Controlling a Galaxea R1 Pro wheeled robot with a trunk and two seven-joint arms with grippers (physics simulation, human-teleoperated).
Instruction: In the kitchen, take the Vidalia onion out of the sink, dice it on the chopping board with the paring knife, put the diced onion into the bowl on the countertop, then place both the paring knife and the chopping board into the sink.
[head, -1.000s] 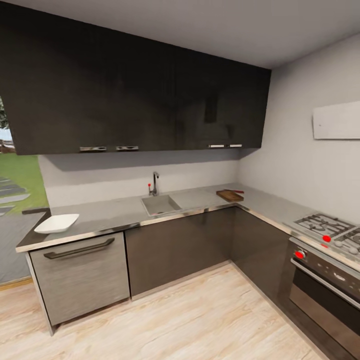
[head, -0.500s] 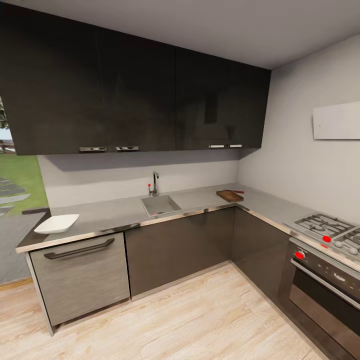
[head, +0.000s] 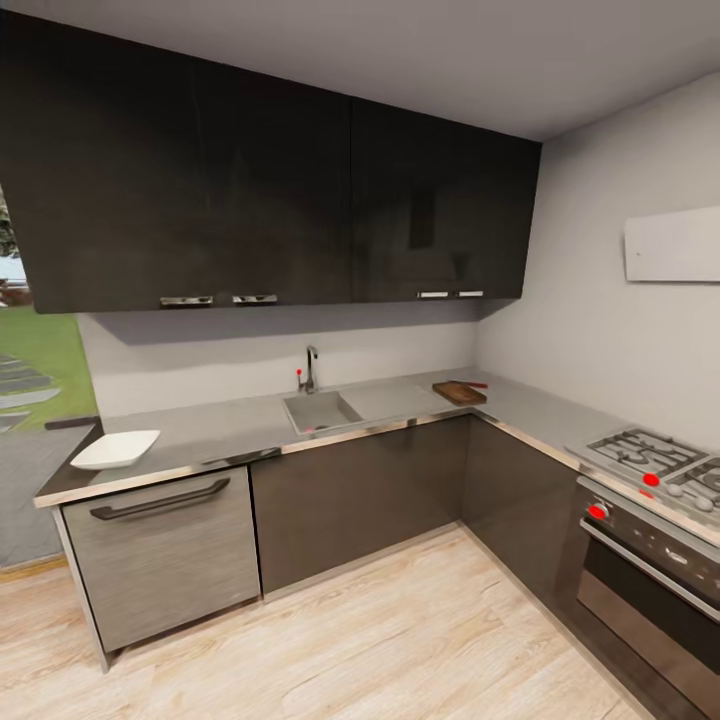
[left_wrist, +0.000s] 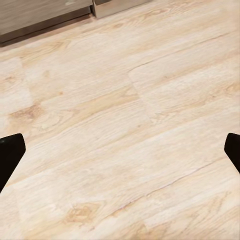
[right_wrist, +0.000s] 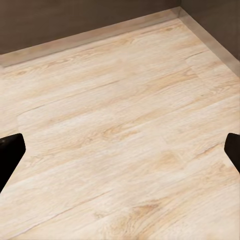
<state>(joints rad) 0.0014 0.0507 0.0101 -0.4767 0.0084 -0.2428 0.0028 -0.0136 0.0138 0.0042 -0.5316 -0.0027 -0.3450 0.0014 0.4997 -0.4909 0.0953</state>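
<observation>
From across the kitchen, the head view shows the steel sink (head: 320, 410) set in the long grey countertop (head: 220, 428), with its faucet (head: 311, 368) behind it. The Vidalia onion is hidden from here. The dark brown chopping board (head: 460, 392) lies near the counter's corner, a thin reddish sliver at its far edge; the paring knife is too small to make out. The white bowl (head: 114, 449) sits at the counter's left end. My left gripper (left_wrist: 120, 155) and right gripper (right_wrist: 120, 152) both hang open over the wooden floor, holding nothing.
Black upper cabinets (head: 270, 190) hang over the counter. A stove with red knobs (head: 650, 480) and an oven stand at the right. A grey dishwasher front (head: 160, 560) sits under the bowl. Pale wood floor (head: 380, 640) lies between me and the cabinets.
The whole head view has shifted slightly, so the camera has moved a little. Nothing on the counter has moved.
</observation>
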